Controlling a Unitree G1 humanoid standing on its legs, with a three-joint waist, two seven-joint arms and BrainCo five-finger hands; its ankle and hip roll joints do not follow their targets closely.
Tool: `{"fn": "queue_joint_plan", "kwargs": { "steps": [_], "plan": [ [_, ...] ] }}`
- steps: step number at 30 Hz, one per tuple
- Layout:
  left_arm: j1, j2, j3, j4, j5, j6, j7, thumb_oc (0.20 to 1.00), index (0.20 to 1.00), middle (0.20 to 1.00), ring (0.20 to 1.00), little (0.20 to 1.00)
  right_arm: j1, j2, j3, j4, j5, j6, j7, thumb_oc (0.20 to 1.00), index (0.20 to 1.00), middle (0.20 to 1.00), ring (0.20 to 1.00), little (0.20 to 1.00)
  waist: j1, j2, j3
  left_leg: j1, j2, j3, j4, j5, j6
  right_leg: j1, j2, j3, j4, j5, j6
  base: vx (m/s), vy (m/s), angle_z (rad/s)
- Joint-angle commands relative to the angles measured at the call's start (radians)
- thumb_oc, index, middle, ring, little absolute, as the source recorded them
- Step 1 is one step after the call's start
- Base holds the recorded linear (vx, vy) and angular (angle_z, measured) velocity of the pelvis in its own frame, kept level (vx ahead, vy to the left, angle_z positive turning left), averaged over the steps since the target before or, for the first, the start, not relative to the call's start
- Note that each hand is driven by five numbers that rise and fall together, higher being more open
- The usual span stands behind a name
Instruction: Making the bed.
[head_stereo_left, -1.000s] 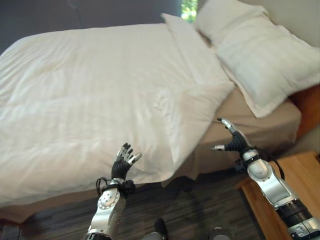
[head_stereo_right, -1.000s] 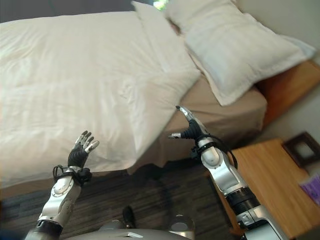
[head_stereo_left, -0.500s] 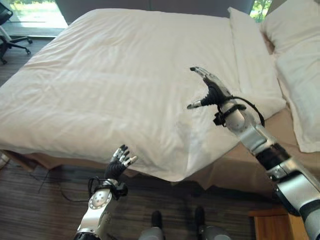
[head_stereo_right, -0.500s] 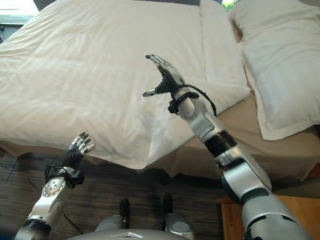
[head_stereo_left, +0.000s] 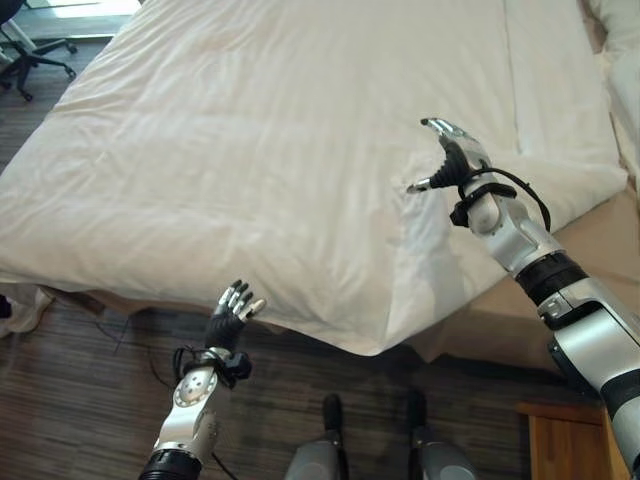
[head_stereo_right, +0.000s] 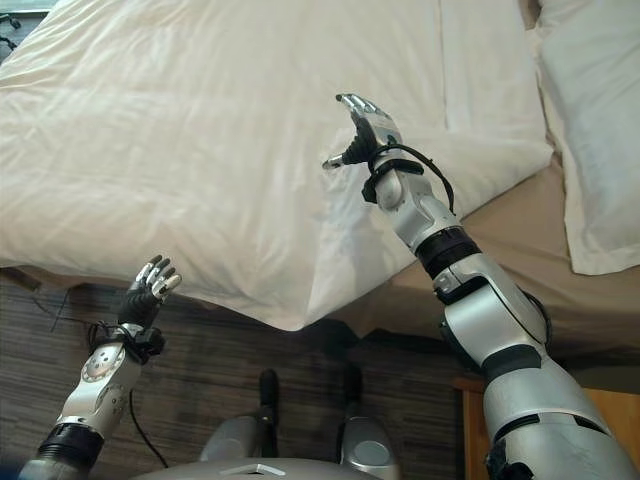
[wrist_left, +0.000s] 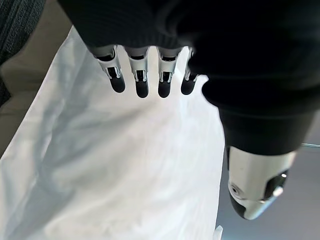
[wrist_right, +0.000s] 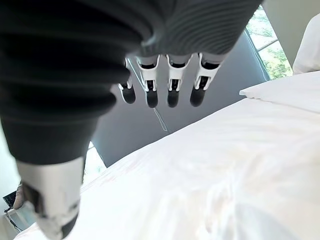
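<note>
1. Your right hand (head_stereo_left: 452, 158) is up over the white duvet (head_stereo_left: 280, 150), fingers stretched out and relaxed with the thumb sticking off to the side. It's holding nothing, and you can't really tell if it's brushing the cloth or just above it.
2. Your left hand (head_stereo_left: 229, 318) is down low over the dark wood-look floor (head_stereo_left: 80, 400), just short of the duvet's hanging edge. Fingers are loose and a bit spread, nothing in them either.
3. The duvet covers most of the bed; it lies ahead of the left hand and under and around the right one. Its near corner (head_stereo_left: 372, 345) droops off the side of the bed, between your two hands and closer in than the right hand.
4. Past that corner, off to the right hand's outer side, the tan fitted sheet (head_stereo_right: 520, 250) is bare.
5. There's a white pillow (head_stereo_right: 595, 120) further out on that same side, lying on the tan sheet.
6. Way off beyond the left hand, an office chair (head_stereo_left: 25, 50) stands on the floor.
</note>
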Motion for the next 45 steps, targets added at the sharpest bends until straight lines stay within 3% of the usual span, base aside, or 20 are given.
{"fn": "queue_joint_plan", "kwargs": {
  "steps": [1,13,14,15,16,20,23,25,28,34,41,45],
  "plan": [
    [-0.089,0.103,0.028,-0.009,-0.033,-0.069,0.011,1.000,1.000,1.000,1.000,1.000,-0.188,-0.020,0.058,0.066,-0.001,-0.013,-0.031,1.000,1.000,1.000,1.000,1.000,0.006,-0.045,0.030,0.013,-0.004,0.050,0.005,-0.024,-0.041,-0.009,-0.063,-0.030,0.013,-0.040,0.044,0.00,0.000,0.00],
    [-0.165,0.145,0.044,0.054,-0.036,-0.091,0.032,1.000,1.000,1.000,1.000,1.000,-0.321,-0.087,0.121,0.165,0.080,-0.016,-0.065,1.000,1.000,1.000,1.000,1.000,0.020,-0.004,0.073,-0.193,0.012,0.071,0.005,0.025,-0.067,-0.229,-0.054,0.014,0.013,0.008,0.064,-0.03,-0.016,-0.03],
    [-0.250,0.137,0.000,0.098,0.003,-0.094,0.079,1.000,1.000,1.000,1.000,1.000,-0.297,-0.058,0.128,0.161,0.084,-0.019,-0.066,0.561,0.561,0.561,0.561,0.561,0.002,-0.006,0.080,-0.206,0.014,0.077,0.005,0.027,-0.071,-0.248,-0.054,0.021,0.013,0.012,0.068,-0.08,-0.005,-0.16],
    [-0.303,0.128,-0.020,0.128,0.016,-0.084,0.071,1.000,1.000,1.000,1.000,1.000,-0.304,-0.038,0.132,0.208,0.097,0.001,-0.065,0.451,0.451,0.451,0.451,0.451,0.007,0.001,0.082,-0.217,0.013,0.076,0.005,0.029,-0.072,-0.262,-0.054,0.025,0.013,0.014,0.066,-0.04,-0.013,-0.13],
    [-0.303,0.125,-0.013,0.127,0.013,-0.087,0.068,1.000,1.000,1.000,1.000,1.000,-0.305,-0.042,0.130,0.223,0.105,0.000,-0.074,0.200,0.200,0.200,0.200,0.200,0.012,0.008,0.081,-0.222,0.012,0.076,0.005,0.030,-0.073,-0.268,-0.053,0.027,0.013,0.017,0.066,-0.03,-0.017,-0.13],
    [-0.306,0.120,0.000,0.144,-0.012,-0.087,0.061,1.000,1.000,1.000,1.000,1.000,-0.292,-0.061,0.134,0.286,0.113,0.002,-0.070,0.200,0.200,0.200,0.200,0.200,0.005,0.011,0.074,-0.217,0.010,0.083,0.005,0.031,-0.071,-0.267,-0.052,0.038,0.013,0.017,0.067,-0.01,-0.010,-0.04],
    [-0.346,0.101,-0.019,0.172,0.006,-0.084,0.076,1.000,1.000,1.000,1.000,1.000,-0.241,-0.076,0.095,0.256,0.143,-0.002,-0.088,0.200,0.200,0.200,0.200,0.200,-0.023,0.002,0.071,-0.184,0.009,0.098,0.005,0.017,-0.066,-0.246,-0.049,0.048,0.013,0.010,0.067,0.00,0.005,-0.01],
    [-0.340,0.081,-0.022,0.179,0.031,-0.080,0.084,1.000,1.000,1.000,1.000,1.000,-0.192,-0.098,0.061,0.171,0.134,0.001,-0.101,0.200,0.200,0.200,0.200,0.200,-0.044,-0.011,0.065,-0.148,0.009,0.108,0.005,0.004,-0.061,-0.218,-0.048,0.054,0.013,0.005,0.067,0.01,-0.001,-0.10],
    [-0.281,0.019,0.005,0.176,0.073,-0.056,0.096,1.000,1.000,1.000,1.000,1.000,-0.010,-0.147,-0.046,-0.102,0.058,0.012,-0.101,0.200,0.200,0.200,0.200,0.200,-0.091,-0.035,0.039,-0.073,0.009,0.131,0.005,-0.026,-0.050,-0.161,-0.049,0.063,0.013,-0.008,0.064,0.05,0.005,-0.06],
    [-0.199,-0.047,0.025,0.165,0.093,-0.030,0.082,1.000,1.000,1.000,1.000,1.000,0.323,-0.179,-0.217,-0.320,-0.005,0.003,-0.066,0.200,0.200,0.200,0.200,0.200,-0.132,-0.055,0.005,0.007,0.005,0.156,0.005,-0.050,-0.039,-0.100,-0.055,0.073,0.013,-0.016,0.066,0.02,0.000,-0.16],
    [-0.179,-0.099,-0.026,0.186,0.131,-0.002,0.054,1.000,1.000,1.000,1.000,1.000,0.515,-0.148,-0.274,-0.272,-0.003,-0.003,-0.032,0.200,0.200,0.200,0.200,0.200,-0.170,-0.059,-0.015,0.072,-0.002,0.178,0.005,-0.065,-0.031,-0.055,-0.063,0.091,0.013,-0.016,0.067,-0.01,-0.021,-0.17],
    [-0.260,-0.114,-0.064,0.254,0.122,-0.011,0.056,1.000,1.000,1.000,1.000,1.000,0.433,-0.153,-0.240,-0.068,0.017,0.025,-0.044,0.200,0.200,0.200,0.200,0.200,-0.209,-0.025,0.006,0.082,-0.022,0.203,0.005,-0.068,-0.030,-0.067,-0.076,0.123,0.013,-0.001,0.073,-0.07,0.025,-0.11]
  ]
}}
